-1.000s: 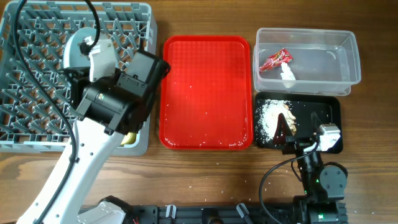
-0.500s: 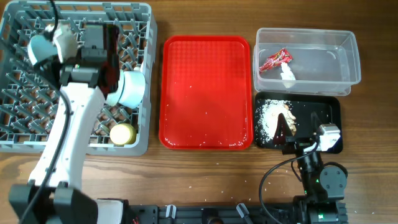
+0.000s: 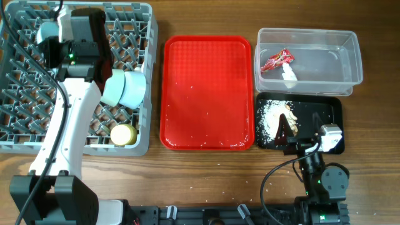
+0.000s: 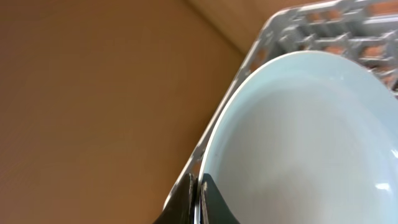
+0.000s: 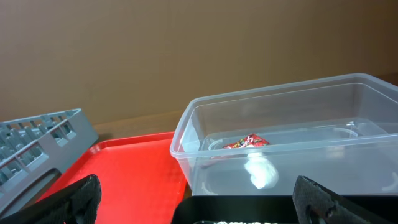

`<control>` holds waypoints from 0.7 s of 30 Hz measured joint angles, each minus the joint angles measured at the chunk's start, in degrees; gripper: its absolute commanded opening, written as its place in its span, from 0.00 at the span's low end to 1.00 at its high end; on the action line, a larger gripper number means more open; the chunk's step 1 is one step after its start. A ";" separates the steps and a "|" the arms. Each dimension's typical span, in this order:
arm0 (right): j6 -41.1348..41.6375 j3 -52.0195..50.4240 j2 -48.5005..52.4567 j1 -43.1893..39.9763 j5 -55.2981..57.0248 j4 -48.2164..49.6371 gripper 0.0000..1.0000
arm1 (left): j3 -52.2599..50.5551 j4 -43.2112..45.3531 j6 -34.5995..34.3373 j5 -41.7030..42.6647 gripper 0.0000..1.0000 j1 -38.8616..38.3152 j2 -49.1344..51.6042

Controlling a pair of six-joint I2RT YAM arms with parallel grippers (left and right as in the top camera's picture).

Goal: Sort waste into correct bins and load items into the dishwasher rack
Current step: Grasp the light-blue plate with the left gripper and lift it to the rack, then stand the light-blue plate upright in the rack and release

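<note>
- Two arms work at a wooden surface (image 3: 206,181). The step in hand looks to be seating the pale mint-white round plate (image 4: 298,143) in the large square grey plastic dishwasher rack (image 3: 125,7), which fills the 9-to-10 o'clock part of the overhead view.
- The left hand (image 4: 200,198) is nearly closed. Its two fingers pinch the plate's rim at 6 o'clock in the wrist view, and the rack's lattice shows just behind the plate.
- From overhead the arm hides the plate, so I cannot tell whether its lower edge already sits between pegs.
- To do this well, keep the plate on edge and lower it until the rim drops into a gap between two peg rows. Ease the fingers apart only once the pegs carry it, because a leaning plate would probably topple if let go.
- Two small pale bowls (image 3: 124,89) lie on their sides toward 3 o'clock in the rack. A small yellow round object (image 3: 124,134) sits near its 5 o'clock corner. The withdrawal path should avoid both.
- The right hand (image 3: 300,129) is spread wide and holds nothing. It hovers at the shallow black rectangular tray (image 3: 331,109) at 4 o'clock, which holds whitish-brown crumbly leftovers (image 3: 272,115).
- A crinkled red snack wrapper (image 3: 276,60) and a white scrap (image 3: 289,75) lie in the clear plastic rectangular tub (image 3: 350,37) at 2 o'clock.
</note>
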 measured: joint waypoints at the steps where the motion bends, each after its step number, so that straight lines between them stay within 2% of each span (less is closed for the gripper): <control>1: 0.00 0.00 0.00 0.00 -0.02 0.00 1.00 | -0.04 2.84 2.97 2.73 0.04 0.00 -0.04; 5: 0.00 0.00 0.00 0.00 0.00 0.02 1.00 | -0.13 8.98 18.73 10.56 0.04 0.00 -0.04; 9: 0.00 0.00 0.00 0.00 0.00 0.00 1.00 | -0.13 10.56 29.16 14.27 0.04 0.02 -0.09; 14: 0.00 0.00 0.00 0.00 0.00 0.02 1.00 | -0.13 12.31 35.34 15.98 0.04 2.29 -0.09; 18: 0.00 0.00 0.00 0.00 0.00 0.00 1.00 | -0.17 16.33 41.24 12.79 0.04 3.30 -0.11; 21: 0.00 0.00 0.00 0.00 -0.02 0.02 1.00 | -0.17 16.17 42.40 12.13 0.04 3.26 -0.11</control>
